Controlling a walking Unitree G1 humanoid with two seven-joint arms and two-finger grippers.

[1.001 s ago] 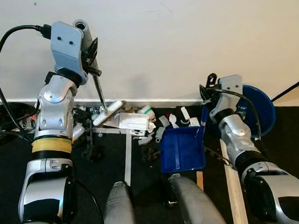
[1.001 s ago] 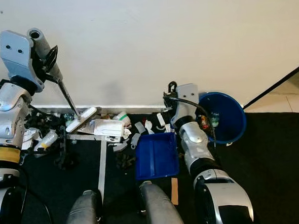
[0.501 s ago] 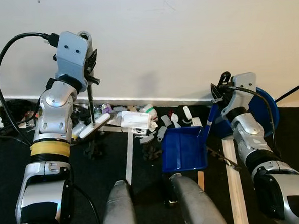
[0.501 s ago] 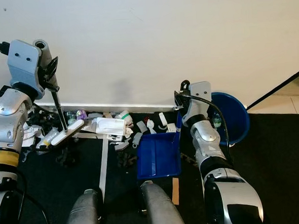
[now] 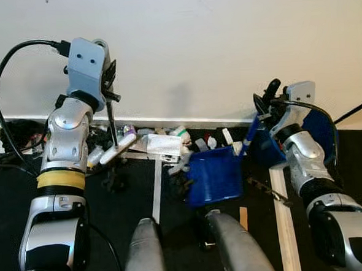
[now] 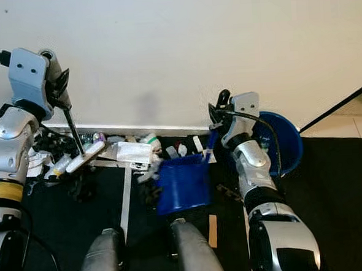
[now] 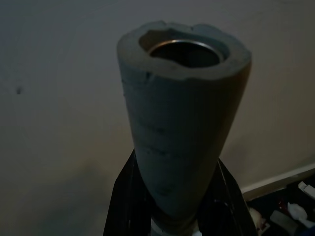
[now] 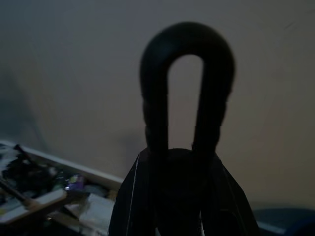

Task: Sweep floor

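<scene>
Sweeping is mid-stroke. The left gripper (image 5: 106,75) is clamped round the broom handle (image 7: 184,128), its white head (image 5: 117,149) resting on the floor beside the litter pile (image 5: 166,145) along the baseboard. The right gripper (image 5: 266,102) is closed on the looped handle (image 8: 187,88) of the blue dustpan (image 5: 214,177), tilted with its mouth toward the pile. I judge the next move is to draw the head rightward, pushing litter into the pan, while the pan is held tipped up.

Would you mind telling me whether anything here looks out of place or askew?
The blue dustpan, held by the right tool, is tipped up rather than flat, while litter lies strewn along the wall beside the broom in the left tool.
</scene>
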